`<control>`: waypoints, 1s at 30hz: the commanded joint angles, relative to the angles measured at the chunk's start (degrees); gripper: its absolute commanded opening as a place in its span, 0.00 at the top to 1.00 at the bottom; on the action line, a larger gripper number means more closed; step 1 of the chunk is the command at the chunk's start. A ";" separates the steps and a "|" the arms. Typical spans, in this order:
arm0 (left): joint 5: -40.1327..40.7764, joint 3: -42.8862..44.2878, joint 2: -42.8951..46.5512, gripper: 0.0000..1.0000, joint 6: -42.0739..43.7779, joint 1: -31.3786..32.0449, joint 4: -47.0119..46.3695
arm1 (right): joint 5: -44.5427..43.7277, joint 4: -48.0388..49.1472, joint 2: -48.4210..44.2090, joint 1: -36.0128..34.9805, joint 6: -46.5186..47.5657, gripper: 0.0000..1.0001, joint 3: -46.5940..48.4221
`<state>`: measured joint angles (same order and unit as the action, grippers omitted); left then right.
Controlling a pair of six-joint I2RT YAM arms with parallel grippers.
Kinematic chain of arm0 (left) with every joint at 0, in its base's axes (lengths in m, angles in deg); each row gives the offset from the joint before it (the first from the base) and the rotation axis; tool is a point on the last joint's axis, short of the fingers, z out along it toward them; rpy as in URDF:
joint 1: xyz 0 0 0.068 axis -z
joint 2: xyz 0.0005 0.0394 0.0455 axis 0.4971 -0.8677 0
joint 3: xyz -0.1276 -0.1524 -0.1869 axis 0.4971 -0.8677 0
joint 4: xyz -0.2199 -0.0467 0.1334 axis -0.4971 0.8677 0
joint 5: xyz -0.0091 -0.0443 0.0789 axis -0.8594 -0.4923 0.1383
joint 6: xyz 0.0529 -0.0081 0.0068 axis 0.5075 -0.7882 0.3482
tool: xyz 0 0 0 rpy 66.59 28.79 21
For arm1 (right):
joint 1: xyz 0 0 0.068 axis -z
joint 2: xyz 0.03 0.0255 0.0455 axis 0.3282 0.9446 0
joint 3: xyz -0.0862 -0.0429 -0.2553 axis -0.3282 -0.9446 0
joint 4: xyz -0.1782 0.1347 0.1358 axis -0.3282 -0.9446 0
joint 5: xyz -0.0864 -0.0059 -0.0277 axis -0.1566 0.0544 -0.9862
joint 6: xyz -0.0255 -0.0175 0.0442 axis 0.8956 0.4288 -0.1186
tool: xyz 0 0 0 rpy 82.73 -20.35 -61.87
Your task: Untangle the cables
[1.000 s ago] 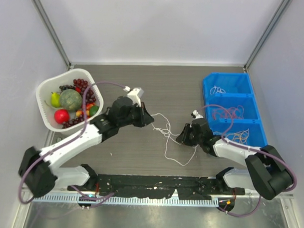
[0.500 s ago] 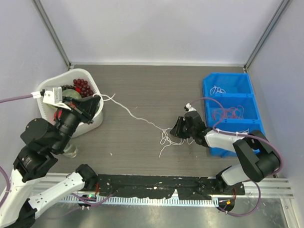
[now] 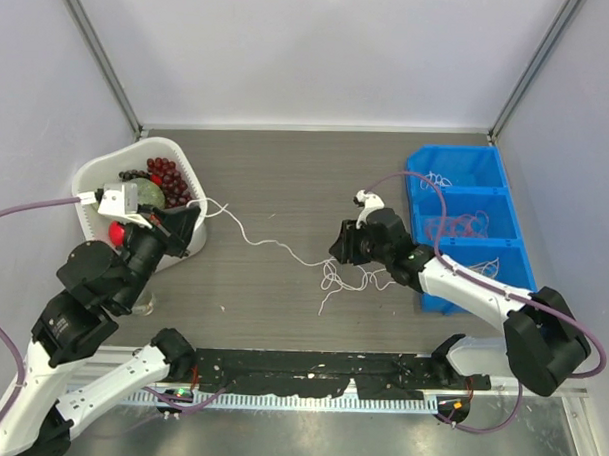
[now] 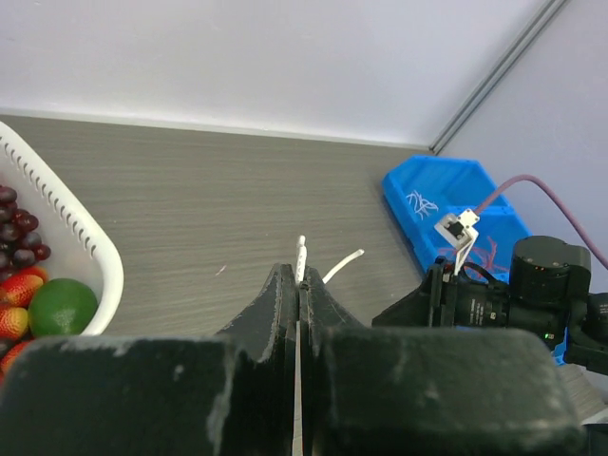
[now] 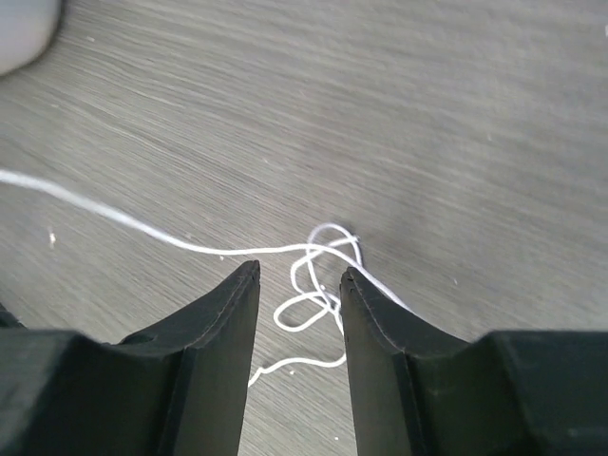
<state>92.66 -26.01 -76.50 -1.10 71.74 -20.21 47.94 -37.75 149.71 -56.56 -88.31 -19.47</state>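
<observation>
A thin white cable [image 3: 274,245] runs from my left gripper [image 3: 198,212] across the table to a loose tangle [image 3: 345,277] below my right gripper [image 3: 338,244]. My left gripper [image 4: 300,270] is shut on the white cable's end [image 4: 302,253], held up near the basket. My right gripper [image 5: 299,270] is open and empty, above the tangle of loops [image 5: 323,271]. More cables, white and red, lie in the blue bin [image 3: 509,210]. An orange-yellow cable shows there too.
A white basket [image 3: 90,171] with grapes and other fruit stands at the left; its rim shows in the left wrist view [image 4: 66,217]. The blue three-compartment bin sits at the right, close to the right arm.
My left arm swung back left toward the basket, pulling the white cable out into a long line. My right gripper moved up and left and now hovers open over the tangle.
</observation>
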 commanded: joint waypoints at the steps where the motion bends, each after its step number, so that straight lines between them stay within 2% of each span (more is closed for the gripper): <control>1: 0.84 -0.03 1.64 1.00 0.41 -0.01 -2.41 | 7.19 4.71 -1.73 -1.00 7.40 0.54 2.06; 2: 0.84 -0.11 2.08 1.00 0.41 -0.01 -2.59 | 11.57 6.73 -1.73 -1.61 10.28 0.53 1.45; 5: 1.36 -0.82 3.75 1.00 0.41 -0.01 -4.60 | 17.47 13.51 -1.29 -4.25 13.12 0.53 0.83; 8: 1.19 -0.21 4.28 1.00 0.33 -0.01 -4.70 | 17.24 19.82 -1.64 -7.84 14.35 0.51 -0.39; 15: 0.31 1.29 5.86 1.00 -0.47 -0.01 -2.86 | 7.05 18.62 5.73 -13.65 21.38 0.50 3.55; 21: 1.10 2.17 7.71 1.00 -1.08 -0.01 -1.27 | 8.10 20.81 11.62 -16.38 20.95 0.50 6.72; 24: 0.93 2.43 8.32 1.00 -1.61 -0.01 -1.18 | -1.54 21.34 14.79 -18.40 20.77 0.51 7.86; 27: 1.01 3.75 8.59 1.00 -1.61 -0.01 -0.04 | -5.42 25.19 14.89 -19.10 20.77 0.52 6.38; 28: 1.19 4.19 8.59 1.00 -1.69 -0.01 0.48 | -7.36 25.56 14.80 -19.11 20.42 0.55 6.28; 30: 1.71 4.81 8.85 1.00 -1.35 -0.01 1.19 | -9.47 23.64 15.23 -19.11 20.24 0.69 7.42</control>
<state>92.86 -23.89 -68.26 -2.46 71.74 -19.84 46.87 -18.27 165.38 -75.45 -68.46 -14.00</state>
